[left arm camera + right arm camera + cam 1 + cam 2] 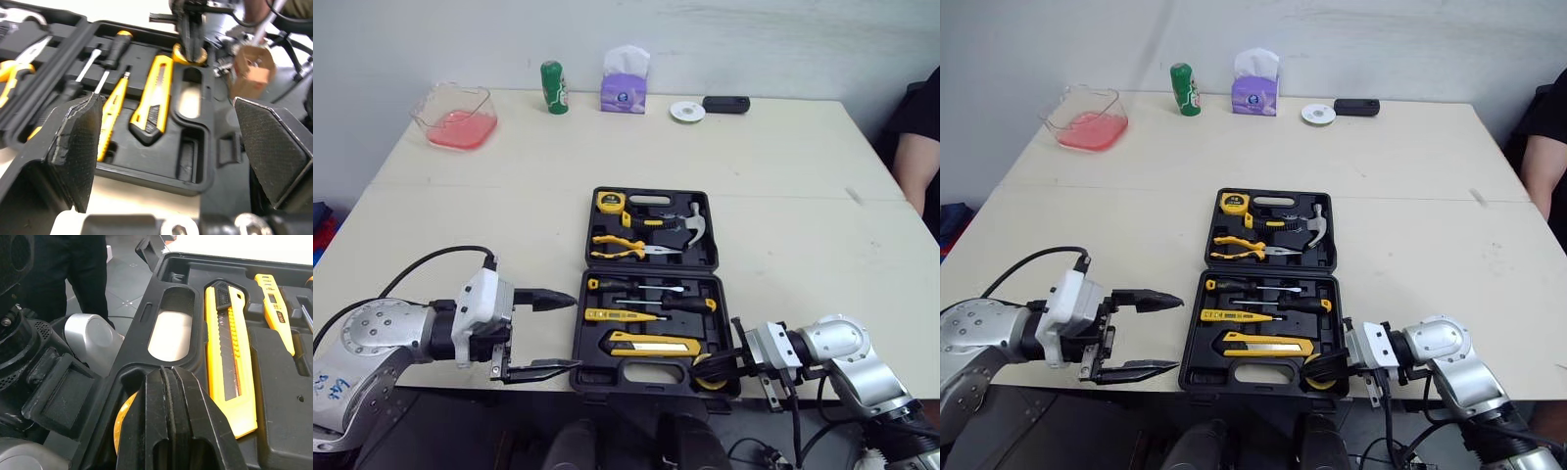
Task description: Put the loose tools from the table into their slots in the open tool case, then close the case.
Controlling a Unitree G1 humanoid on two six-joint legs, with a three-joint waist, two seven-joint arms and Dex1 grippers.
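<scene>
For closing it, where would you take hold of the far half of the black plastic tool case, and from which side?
Probably the outer rim of the black plastic tool case's far half, by its handle cutout, from the far side: it lies flat, hinged along the middle, so that edge has most leverage.

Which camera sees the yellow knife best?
The right wrist view: the knife lies close up, nearly full length. The left wrist view shows it whole, farther off; the eye views show it small in the case.
</scene>
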